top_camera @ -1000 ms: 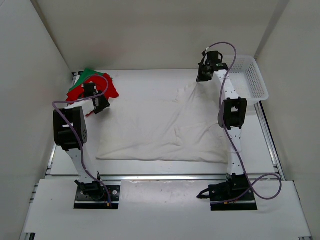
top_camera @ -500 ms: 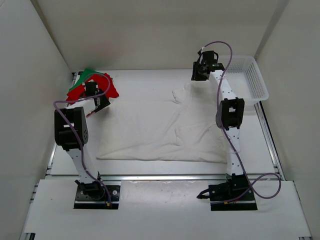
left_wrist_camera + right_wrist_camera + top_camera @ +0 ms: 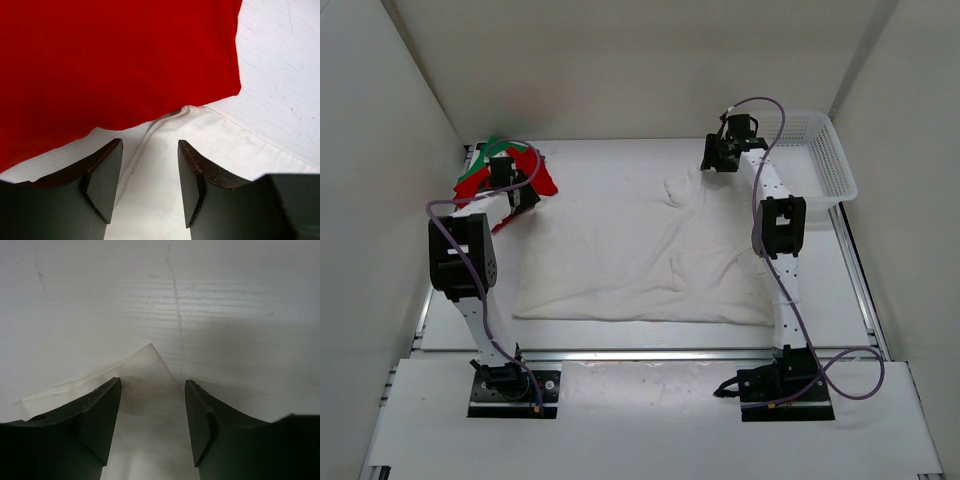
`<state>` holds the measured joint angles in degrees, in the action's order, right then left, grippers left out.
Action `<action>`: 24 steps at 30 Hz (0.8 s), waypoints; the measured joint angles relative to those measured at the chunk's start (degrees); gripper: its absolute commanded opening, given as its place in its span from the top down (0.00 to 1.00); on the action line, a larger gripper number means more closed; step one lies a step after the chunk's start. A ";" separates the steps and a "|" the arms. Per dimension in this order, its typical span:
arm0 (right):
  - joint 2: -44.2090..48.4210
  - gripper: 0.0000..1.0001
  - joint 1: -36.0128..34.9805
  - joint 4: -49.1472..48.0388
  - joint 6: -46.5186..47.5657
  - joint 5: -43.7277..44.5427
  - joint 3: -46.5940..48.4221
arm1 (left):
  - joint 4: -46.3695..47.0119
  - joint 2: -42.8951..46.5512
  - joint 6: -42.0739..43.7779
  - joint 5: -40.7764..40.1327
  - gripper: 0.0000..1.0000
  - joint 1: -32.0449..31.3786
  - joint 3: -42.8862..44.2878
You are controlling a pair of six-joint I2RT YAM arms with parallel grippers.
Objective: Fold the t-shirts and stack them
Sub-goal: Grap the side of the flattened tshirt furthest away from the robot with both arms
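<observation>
White t-shirt [image 3: 630, 260], long axis left-right

I have a white plastic mesh basket [image 3: 825, 160] at about two o'clock on the white table [image 3: 610, 170], close to the right wall, its long side running toward twelve. Its near end sits over the metal rail [image 3: 865, 290] that edges the table at three o'clock; a second rail [image 3: 423, 312] runs along nine o'clock. Plain pale walls [image 3: 620, 60] box the table in on three sides, and up close I can make out fine scratches in the tabletop
</observation>
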<state>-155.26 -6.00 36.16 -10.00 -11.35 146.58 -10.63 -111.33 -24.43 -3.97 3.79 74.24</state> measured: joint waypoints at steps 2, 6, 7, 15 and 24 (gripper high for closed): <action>-0.46 0.49 -0.33 -0.13 -0.42 -0.22 -0.57 | -0.24 0.00 -0.02 0.04 0.41 0.20 0.20; -0.46 0.73 -0.48 -0.96 -1.42 -1.68 -0.74 | -0.55 0.00 -0.04 0.39 0.41 0.46 0.68; -0.46 0.77 -0.55 -0.85 -1.40 -2.12 -0.90 | -0.59 0.00 -0.07 0.66 0.42 0.50 0.66; -0.79 0.98 -0.37 1.16 -3.45 -3.30 0.13 | 1.70 9.92 -2.01 2.97 0.40 -0.76 -12.55; -0.79 0.59 0.28 -0.31 -3.98 -2.62 0.31 | 1.86 11.06 -2.34 3.52 0.41 -4.66 -7.69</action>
<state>-156.05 -5.72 35.86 -13.98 -13.98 146.89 -8.78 -100.27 -26.76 -0.45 -0.86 66.54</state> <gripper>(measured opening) 0.410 0.591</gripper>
